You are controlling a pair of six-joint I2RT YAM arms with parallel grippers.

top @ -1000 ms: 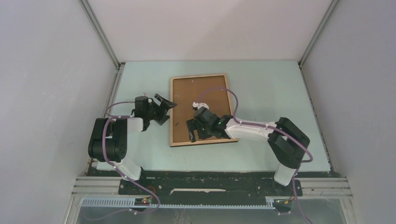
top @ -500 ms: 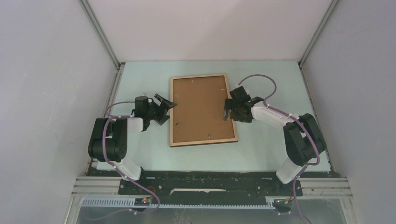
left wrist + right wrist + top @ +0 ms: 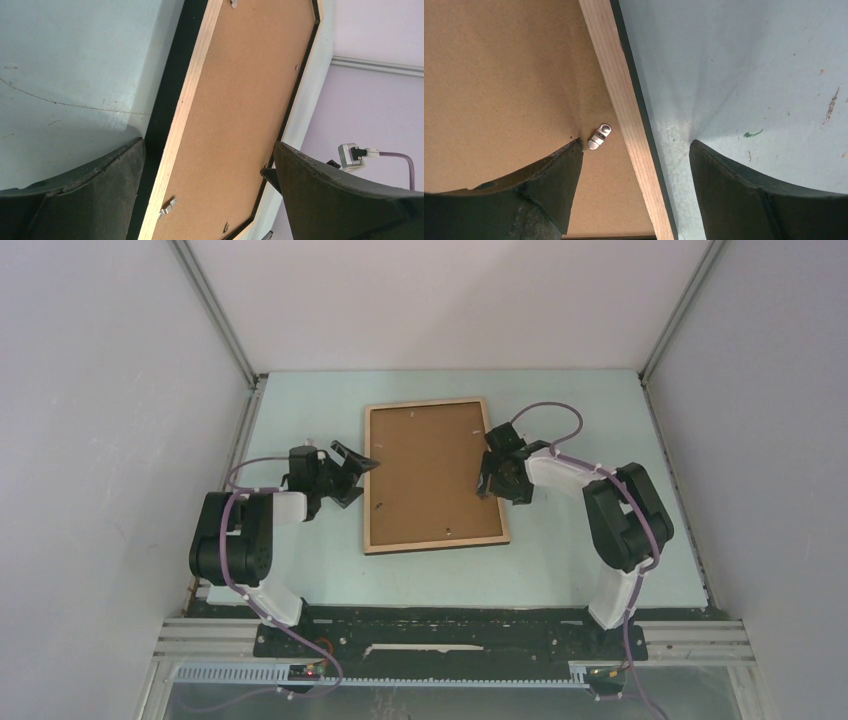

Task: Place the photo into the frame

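Desk (image 3: 560,540) holds frame (image 3: 435,542) face down, board (image 3: 430,475) seated in it; photo not visible. Left tool (image 3: 360,465) and right tool (image 3: 636,145) are both wide open and empty, flanking it. Looks like the closing-up step: right tool likely needs a fine push on clip (image 3: 599,136).

From above and behind the arm bases we looked down on the whole table (image 3: 620,410) from well off. Our right wrist view looked steeply down, very near, on the right rail of the frame (image 3: 621,90). Our left wrist view sat low beside its left rail, facing across it. All three shared that frame
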